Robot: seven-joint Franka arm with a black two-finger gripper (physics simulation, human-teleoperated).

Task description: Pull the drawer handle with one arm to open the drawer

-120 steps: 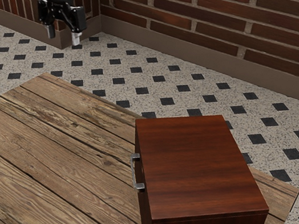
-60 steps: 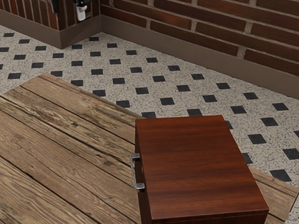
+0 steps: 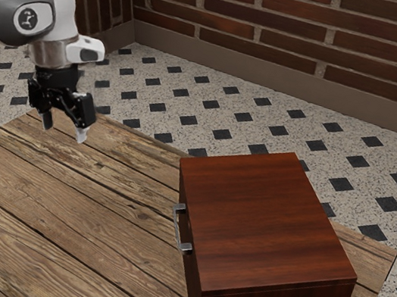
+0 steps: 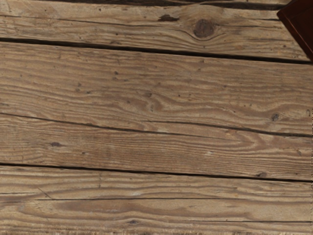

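Note:
A dark red-brown wooden drawer cabinet [image 3: 263, 237] stands on the plank table [image 3: 58, 201] at the exterior view's right. Its drawer front faces the exterior view's left and carries a small metal handle [image 3: 182, 228]; the drawer looks shut. My black gripper [image 3: 65, 125] hangs open over the table's far left part, well away from the handle, with nothing between its fingers. In the wrist view I look down on bare planks [image 4: 146, 127], with a corner of the cabinet [image 4: 299, 22] at the frame's edge.
The table is a rough wooden pallet top with gaps between its boards. Around it lies a tiled floor [image 3: 266, 114] with black diamonds, backed by a brick wall [image 3: 297, 27]. Bare planks stretch between my gripper and the cabinet.
My arm swung up and away toward the far left corner, then came back down; the gripper now hangs low over the table's far left edge. The cabinet has not moved.

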